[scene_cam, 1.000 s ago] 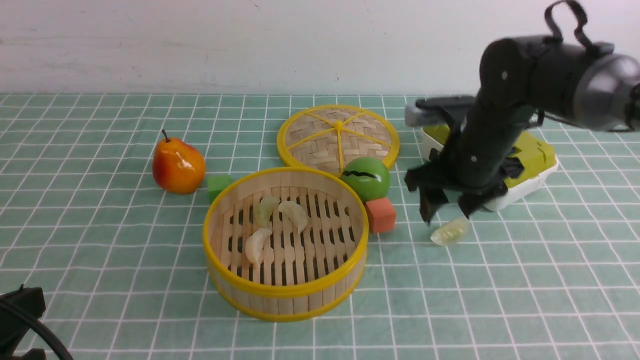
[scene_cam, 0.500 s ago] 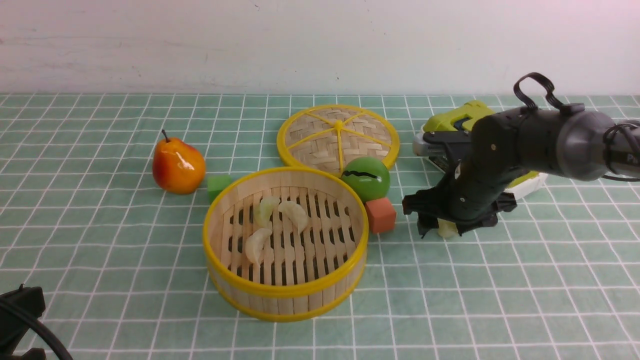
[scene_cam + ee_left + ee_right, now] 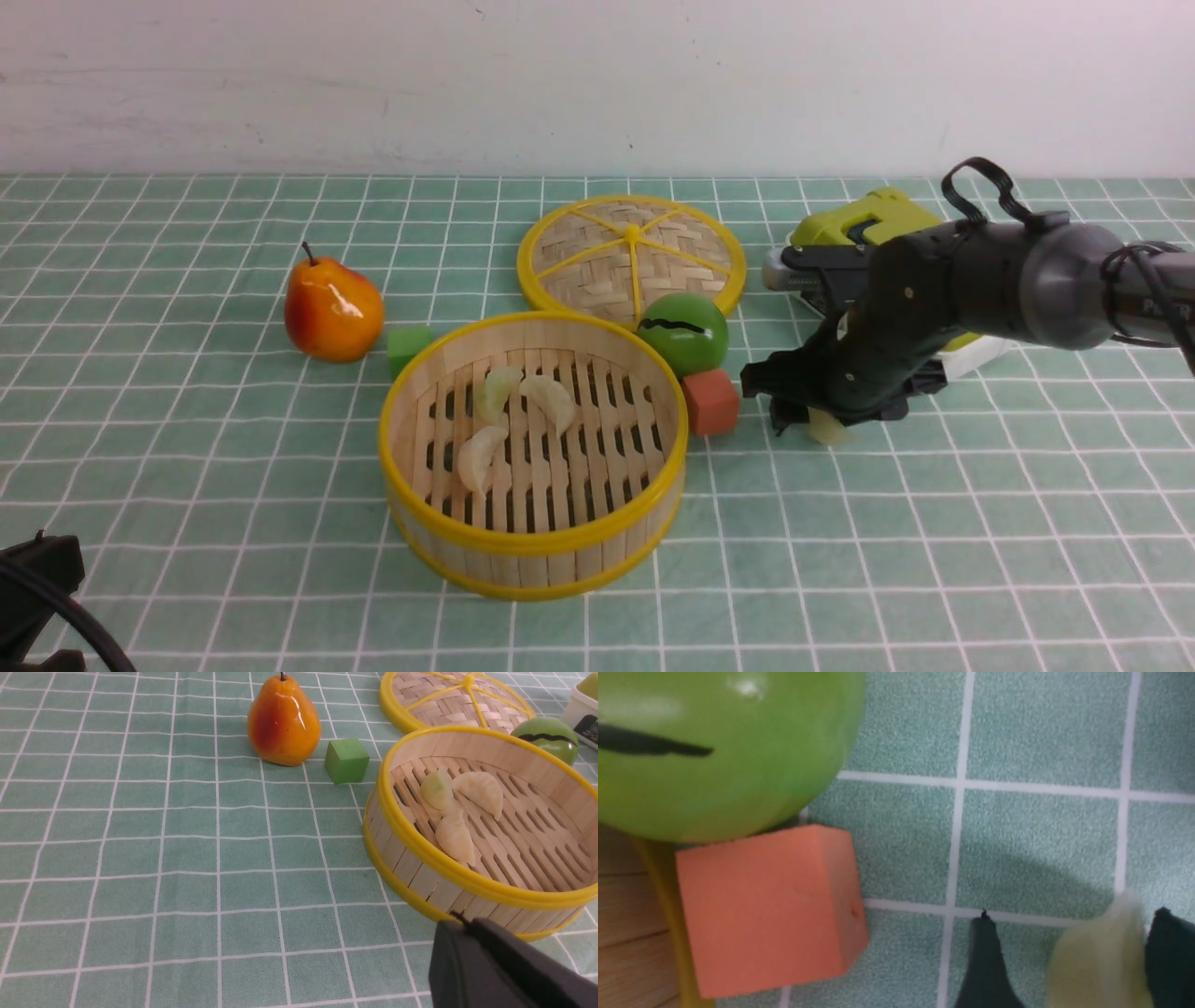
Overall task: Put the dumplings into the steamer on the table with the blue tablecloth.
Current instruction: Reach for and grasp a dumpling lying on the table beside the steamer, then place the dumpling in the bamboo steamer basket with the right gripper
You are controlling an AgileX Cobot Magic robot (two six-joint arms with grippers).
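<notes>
My right pincer (image 3: 805,422) has dropped to the teal grid-cloth desk (image 3: 187,467), now straddling the pale crescent dumpling (image 3: 827,428), jaws narrowing.

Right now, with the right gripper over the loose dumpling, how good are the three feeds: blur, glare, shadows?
Front view: sharp, even light, but the right arm hides most of the dumpling. Right wrist view: soft near the lens, dumpling edges smeared, dark shadow on the tablecloth beside it. Left wrist view: crisp, small glare spots on the pear.

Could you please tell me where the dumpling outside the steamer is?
In the front view the dumpling sits right of the orange cube, between the jaws of the right gripper.
</notes>
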